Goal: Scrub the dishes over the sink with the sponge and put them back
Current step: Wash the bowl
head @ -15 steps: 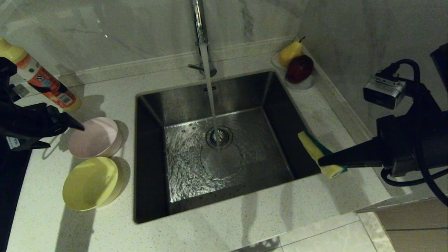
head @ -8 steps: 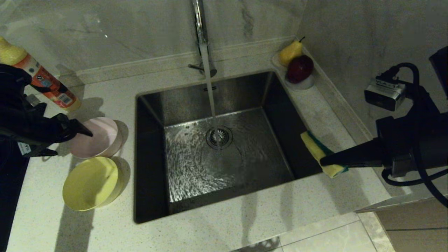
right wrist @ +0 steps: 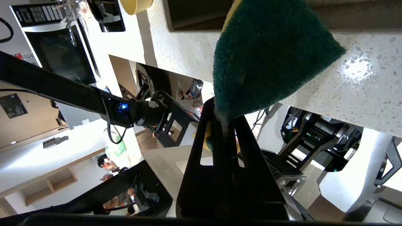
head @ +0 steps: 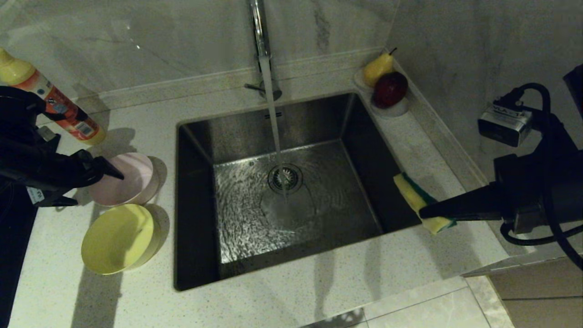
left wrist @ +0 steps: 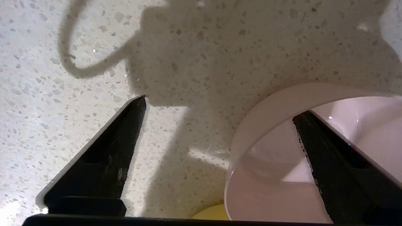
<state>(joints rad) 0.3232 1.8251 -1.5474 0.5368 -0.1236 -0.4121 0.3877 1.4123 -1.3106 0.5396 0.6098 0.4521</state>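
Two of the dishes stand on the counter left of the sink [head: 205, 136]: a pale pink bowl [head: 130, 182] [left wrist: 282, 188] and, nearer to me, a yellow bowl [head: 117, 238]. My left gripper [head: 98, 189] [left wrist: 220, 108] is open and straddles the pink bowl's left rim, with one finger [left wrist: 329, 163] inside the bowl and the other finger [left wrist: 106, 157] outside over the counter. At the sink's right edge my right gripper [head: 422, 212] [right wrist: 224, 116] is shut on the sponge [head: 412, 196] [right wrist: 267, 56], yellow with a green side, held in the air. Water runs from the tap [head: 259, 27] onto the drain.
An orange and yellow detergent bottle [head: 59, 109] stands behind the left arm at the wall. A small white dish [head: 396, 110] with a pear and a red apple sits at the sink's back right corner. The counter's front edge is close below the sink.
My left gripper has moved down a little, with its upper finger inside the pink bowl's rim. The right gripper with the sponge has stayed nearly in place.
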